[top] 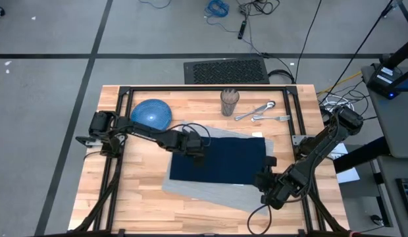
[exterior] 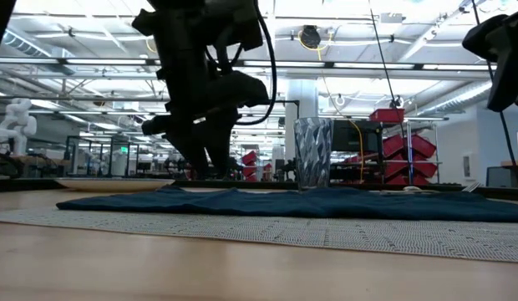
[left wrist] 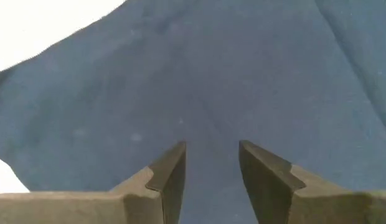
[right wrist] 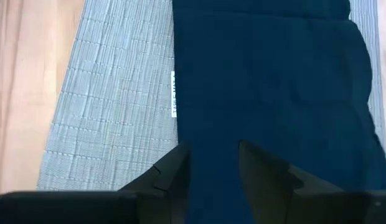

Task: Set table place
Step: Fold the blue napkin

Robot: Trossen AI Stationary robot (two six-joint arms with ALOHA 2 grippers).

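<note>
A grey placemat (top: 210, 187) lies aslant on the wooden table (top: 138, 197). A navy napkin (top: 224, 158) lies spread flat on it. My left gripper (top: 196, 153) is open and points down at the napkin's far left part; in the left wrist view (left wrist: 211, 152) only navy cloth (left wrist: 211, 74) shows between its fingers. My right gripper (top: 264, 179) is open over the napkin's near right corner. In the right wrist view (right wrist: 213, 155) the napkin (right wrist: 268, 74) and the bare placemat (right wrist: 112, 93) lie ahead of it. My left gripper comes at the napkin from above, and in the low view its fingertips (exterior: 207, 167) reach down to the cloth (exterior: 326, 203). I cannot tell whether they touch it. My right gripper stands over the napkin, and I cannot tell whether it touches.
A round blue plate (top: 151, 113) sits on the table at the far left. A clear glass (top: 229, 102) stands at the far middle, with cutlery (top: 260, 112) lying to its right. Bare wood shows along the near edge and at the left.
</note>
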